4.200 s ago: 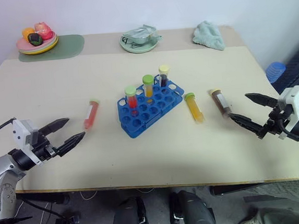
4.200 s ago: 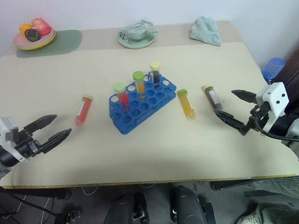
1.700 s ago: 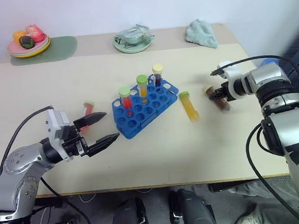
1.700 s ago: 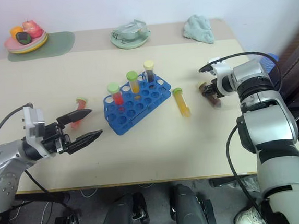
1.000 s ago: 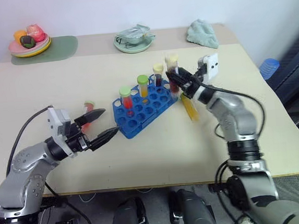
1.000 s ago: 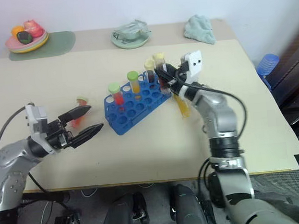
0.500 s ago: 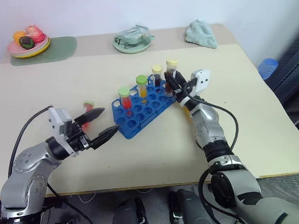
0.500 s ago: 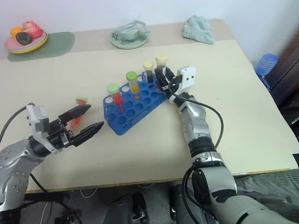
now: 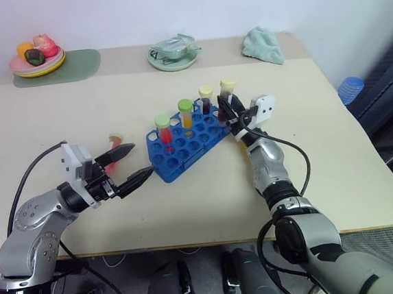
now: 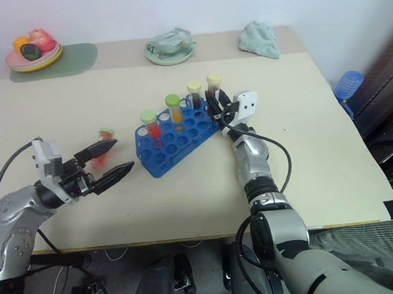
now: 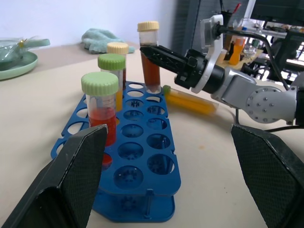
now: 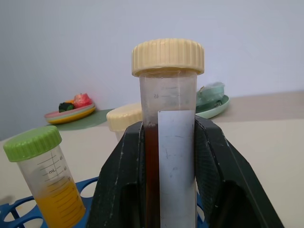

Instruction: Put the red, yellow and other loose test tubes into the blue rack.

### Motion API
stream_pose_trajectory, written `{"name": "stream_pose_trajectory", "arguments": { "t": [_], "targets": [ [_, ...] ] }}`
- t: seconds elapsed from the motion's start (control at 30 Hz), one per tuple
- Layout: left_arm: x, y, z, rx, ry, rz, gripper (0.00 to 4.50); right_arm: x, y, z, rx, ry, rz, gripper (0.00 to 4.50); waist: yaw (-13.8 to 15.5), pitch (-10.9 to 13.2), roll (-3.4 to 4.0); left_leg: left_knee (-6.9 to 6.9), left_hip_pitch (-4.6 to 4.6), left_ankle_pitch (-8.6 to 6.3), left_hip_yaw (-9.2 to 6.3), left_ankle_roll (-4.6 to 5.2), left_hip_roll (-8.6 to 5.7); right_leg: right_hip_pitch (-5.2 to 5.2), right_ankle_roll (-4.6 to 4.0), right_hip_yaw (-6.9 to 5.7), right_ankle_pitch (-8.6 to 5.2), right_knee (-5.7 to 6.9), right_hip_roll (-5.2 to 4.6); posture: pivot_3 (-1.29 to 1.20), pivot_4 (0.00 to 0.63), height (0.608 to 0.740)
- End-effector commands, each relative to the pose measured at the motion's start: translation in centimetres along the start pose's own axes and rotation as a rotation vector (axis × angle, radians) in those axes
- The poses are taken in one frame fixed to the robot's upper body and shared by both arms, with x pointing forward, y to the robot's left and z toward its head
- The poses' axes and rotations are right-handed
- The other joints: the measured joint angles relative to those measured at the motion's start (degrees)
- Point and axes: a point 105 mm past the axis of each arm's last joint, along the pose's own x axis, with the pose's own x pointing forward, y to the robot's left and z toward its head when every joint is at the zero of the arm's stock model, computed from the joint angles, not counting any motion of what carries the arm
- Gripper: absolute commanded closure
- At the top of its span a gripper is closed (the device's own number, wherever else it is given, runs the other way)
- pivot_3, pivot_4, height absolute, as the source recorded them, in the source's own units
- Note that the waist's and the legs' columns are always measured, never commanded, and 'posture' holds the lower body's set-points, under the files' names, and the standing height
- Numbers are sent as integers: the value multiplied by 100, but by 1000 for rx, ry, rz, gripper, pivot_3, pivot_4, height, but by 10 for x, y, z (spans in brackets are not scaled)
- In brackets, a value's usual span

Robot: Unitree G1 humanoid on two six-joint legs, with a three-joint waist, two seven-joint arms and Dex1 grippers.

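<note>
— How many tubes are you counting?

— Six. Three are standing upright in the blue rack: a green-capped tube with red liquid, a green-capped tube with orange liquid and a cream-capped dark tube. A fourth, the brown tube with a ribbed cream cap and a white label strip, is standing upright over the rack's right end, where the right gripper is pinching it between its two black fingers.

— And the loose ones?

— Two are lying on the table. The red tube is lying left of the rack, behind the left gripper, whose tapered, textured fingers are spreading wide around nothing. The yellow tube is lying just right of the rack, partly hidden by the right arm.

— What is the rack looking like?

— One moulded plastic grid of round holes, most standing empty, sitting at an angle on the smooth matte tabletop.

— Anything at the back?

— One plate of fruit on a green mat, one pale green dish, one crumpled teal cloth.
</note>
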Motion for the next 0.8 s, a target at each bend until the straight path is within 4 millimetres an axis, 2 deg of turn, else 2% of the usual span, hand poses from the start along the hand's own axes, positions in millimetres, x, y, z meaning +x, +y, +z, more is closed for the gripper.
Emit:
{"name": "stream_pose_trajectory", "arguments": {
  "t": [0.03,0.13,0.2,0.23,0.37,0.5,0.63,0.7,0.8],
  "targets": [
    [-2,-1,15,66,-34,-4,258,-8,-3,-14,8,42,-15,3685,0,-1,-1,0,2,0,0,0,0,2,0,0,0,0,0,0,150,740],
    [-2,-1,15,68,-36,-4,258,-12,0,-17,24,37,9,3685,1,-2,-2,0,7,-4,0,-6,0,7,0,0,0,0,-2,0,150,740],
    [-1,-1,15,67,-37,-5,258,-13,2,-14,-2,17,23,2656,0,-2,-2,0,7,-6,0,-10,0,7,0,0,0,0,-2,0,150,740],
    [-1,-1,15,67,-36,-7,258,-13,1,-10,-42,2,17,2334,0,-2,-1,-1,7,-6,0,-10,0,6,0,0,0,0,-2,0,150,740],
    [1,-2,14,63,-38,-14,258,-7,-3,12,-194,-73,-24,413,-5,1,3,-4,5,-7,1,-12,0,2,0,1,-1,0,-2,0,150,740],
    [4,-4,13,54,-43,-24,258,-4,1,31,-297,-108,12,413,-2,3,5,-4,4,-8,1,-17,0,1,0,3,-1,0,-4,0,150,740],
    [7,-8,8,32,-38,-71,258,-7,4,65,-420,-118,83,413,30,3,6,-6,3,-8,1,-17,0,-1,0,4,-1,-1,-4,0,150,740],
    [9,-12,6,16,-40,-102,258,-12,4,81,-428,-65,119,413,35,3,6,-7,0,-9,1,-17,-1,-4,-1,4,-2,-2,-6,0,150,740],
    [11,-15,5,-3,-41,-143,258,-22,2,94,-397,59,149,413,36,3,4,-7,-5,-10,-1,-17,-1,-7,-2,4,-2,-4,-10,0,150,740]
  ]
}}
